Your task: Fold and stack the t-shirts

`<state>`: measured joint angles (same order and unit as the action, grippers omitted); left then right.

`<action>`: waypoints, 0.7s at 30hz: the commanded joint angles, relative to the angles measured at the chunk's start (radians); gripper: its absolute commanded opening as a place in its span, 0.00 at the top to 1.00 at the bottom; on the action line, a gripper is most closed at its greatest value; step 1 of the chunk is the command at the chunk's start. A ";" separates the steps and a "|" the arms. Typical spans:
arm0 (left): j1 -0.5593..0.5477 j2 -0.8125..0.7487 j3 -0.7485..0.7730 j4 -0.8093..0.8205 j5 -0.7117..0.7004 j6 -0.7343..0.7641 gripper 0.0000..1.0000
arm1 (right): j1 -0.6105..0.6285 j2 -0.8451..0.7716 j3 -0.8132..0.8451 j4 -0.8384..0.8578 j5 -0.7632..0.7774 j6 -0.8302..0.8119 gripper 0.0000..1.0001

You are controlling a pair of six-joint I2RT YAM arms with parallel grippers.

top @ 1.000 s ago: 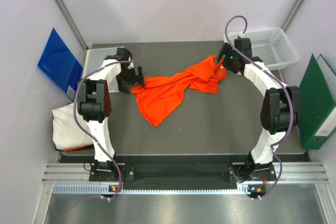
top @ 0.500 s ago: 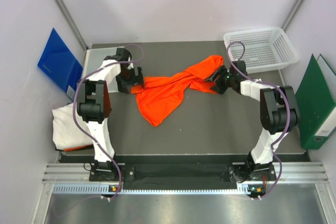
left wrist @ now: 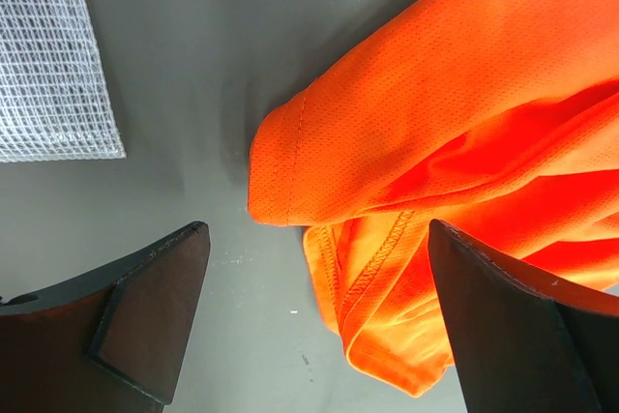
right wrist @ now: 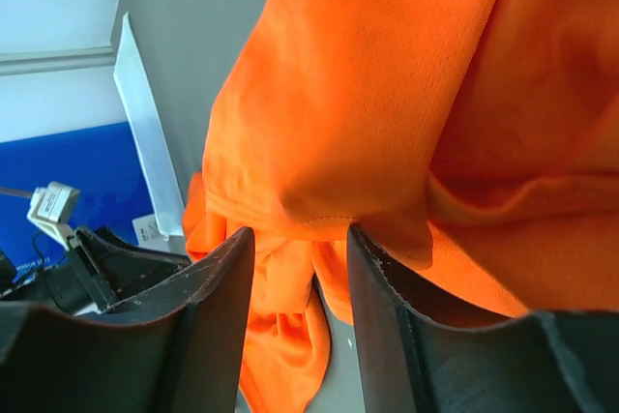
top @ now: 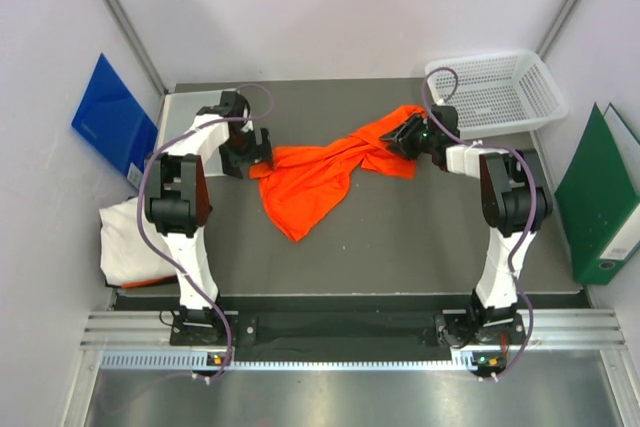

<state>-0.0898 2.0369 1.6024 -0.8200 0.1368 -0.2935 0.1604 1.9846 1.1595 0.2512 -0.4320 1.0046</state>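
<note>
Step in hand: spreading the orange shirt (top: 320, 172) ahead of any fold. No fold is made and this shirt is not yet on the stack.

The orange shirt lies crumpled on the surface (top: 400, 237), its nearer end just beside the basket (top: 500, 92) and the rest trailing away from it. The white shirt (top: 125, 242) is well apart from the basket, draped off the opposite edge of the surface.

Left claw (left wrist: 317, 234) – released, fingers spread wide over the sleeve hem at the shirt's end far from the basket, with no grip taken.

Right claw (right wrist: 296, 231) – at the basket end, fingers narrowed about a fold of cloth. I cannot tell whether the fold is actually pinched.

Judgement: the next move calls for both claws to secure opposite ends, then draw apart to flatten the cloth.
</note>
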 commanded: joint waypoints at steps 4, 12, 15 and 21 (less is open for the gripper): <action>-0.001 -0.078 -0.018 0.010 -0.022 0.013 0.01 | -0.001 0.043 0.089 -0.093 0.044 0.022 0.57; -0.002 -0.076 -0.030 0.022 -0.019 0.005 0.01 | 0.002 -0.096 -0.009 -0.162 0.098 0.008 0.57; -0.002 -0.072 -0.029 0.022 -0.016 0.010 0.01 | 0.007 -0.139 -0.024 -0.203 0.128 -0.026 0.57; -0.002 -0.067 -0.030 0.022 -0.013 0.016 0.01 | 0.016 -0.136 -0.024 -0.207 0.171 -0.046 0.57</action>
<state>-0.0898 2.0178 1.5787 -0.8162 0.1246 -0.2886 0.1703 1.8942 1.1240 0.0261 -0.3332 0.9924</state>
